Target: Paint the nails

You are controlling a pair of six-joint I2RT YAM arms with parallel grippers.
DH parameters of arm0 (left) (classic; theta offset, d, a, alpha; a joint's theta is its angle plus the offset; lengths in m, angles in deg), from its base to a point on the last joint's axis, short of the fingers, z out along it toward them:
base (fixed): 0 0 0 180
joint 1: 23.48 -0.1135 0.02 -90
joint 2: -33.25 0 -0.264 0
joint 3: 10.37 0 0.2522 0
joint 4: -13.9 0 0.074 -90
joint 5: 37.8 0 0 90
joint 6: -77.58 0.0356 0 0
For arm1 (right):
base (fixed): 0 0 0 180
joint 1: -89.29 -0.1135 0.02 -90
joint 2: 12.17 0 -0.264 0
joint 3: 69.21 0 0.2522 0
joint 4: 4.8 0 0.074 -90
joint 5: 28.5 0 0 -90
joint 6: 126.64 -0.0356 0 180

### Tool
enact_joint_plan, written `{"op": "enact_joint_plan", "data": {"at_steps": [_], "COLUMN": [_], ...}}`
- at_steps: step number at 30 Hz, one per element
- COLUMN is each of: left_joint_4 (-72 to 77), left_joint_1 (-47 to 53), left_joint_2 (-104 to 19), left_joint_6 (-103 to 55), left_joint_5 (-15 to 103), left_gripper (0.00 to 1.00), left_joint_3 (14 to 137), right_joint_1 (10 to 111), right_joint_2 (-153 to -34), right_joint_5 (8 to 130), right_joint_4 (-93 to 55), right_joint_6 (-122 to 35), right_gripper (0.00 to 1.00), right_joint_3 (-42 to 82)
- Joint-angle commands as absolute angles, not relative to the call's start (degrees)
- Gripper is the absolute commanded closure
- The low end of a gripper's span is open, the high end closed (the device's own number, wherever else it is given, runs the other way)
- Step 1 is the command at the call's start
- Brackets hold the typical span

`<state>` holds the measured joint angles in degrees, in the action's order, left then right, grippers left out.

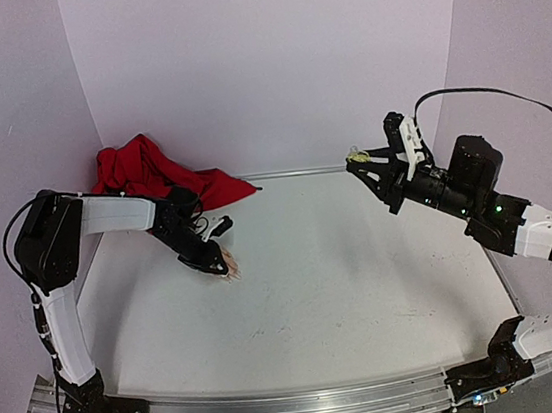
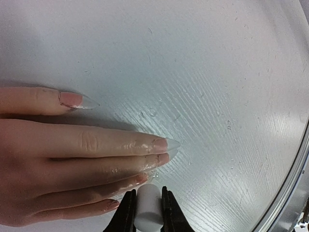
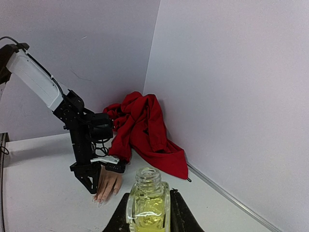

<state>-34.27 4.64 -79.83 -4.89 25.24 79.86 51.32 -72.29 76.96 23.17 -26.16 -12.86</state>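
Observation:
A pale peach mannequin hand [image 2: 53, 162] lies flat on the white table with its long pointed nails [image 2: 166, 143] towards the right in the left wrist view. It also shows in the top view [image 1: 230, 265] and the right wrist view [image 3: 107, 183]. Its red fabric sleeve [image 1: 156, 173] lies bunched at the back left. My left gripper [image 2: 147, 203] is shut on a white cap [image 2: 147, 208], low over the lower fingertips. My right gripper [image 3: 148, 212] is shut on an open glass bottle [image 3: 148, 205] of yellowish liquid, held up at the right [image 1: 359, 159].
Lilac walls enclose the table [image 1: 345, 279] at the back and sides. A metal rail [image 1: 281, 412] runs along the near edge. The left arm [image 3: 72, 116] stands over the hand's wrist.

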Motion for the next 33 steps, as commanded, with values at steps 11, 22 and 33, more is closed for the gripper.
{"op": "enact_joint_plan", "data": {"at_steps": [11,22,33], "left_joint_4": [-33.17,-33.08,-33.13], "left_joint_1": [4.96,3.94,3.77], "left_joint_2": [-78.10,-75.94,-76.90], "left_joint_6": [-4.94,-4.94,-4.72], "left_joint_5": [25.84,27.92,27.30], "left_gripper": [1.00,1.00,1.00], "left_joint_3": [81.08,80.19,81.10], "right_joint_1": [51.15,51.15,51.15], "right_joint_2": [-72.04,-71.79,-71.92], "right_joint_5": [77.59,77.81,77.77], "right_joint_4": [27.40,27.36,27.40], "right_joint_6": [-26.35,-26.44,-26.44], "right_gripper": [1.00,1.00,1.00], "right_joint_3": [-11.85,-11.90,-11.95]}}
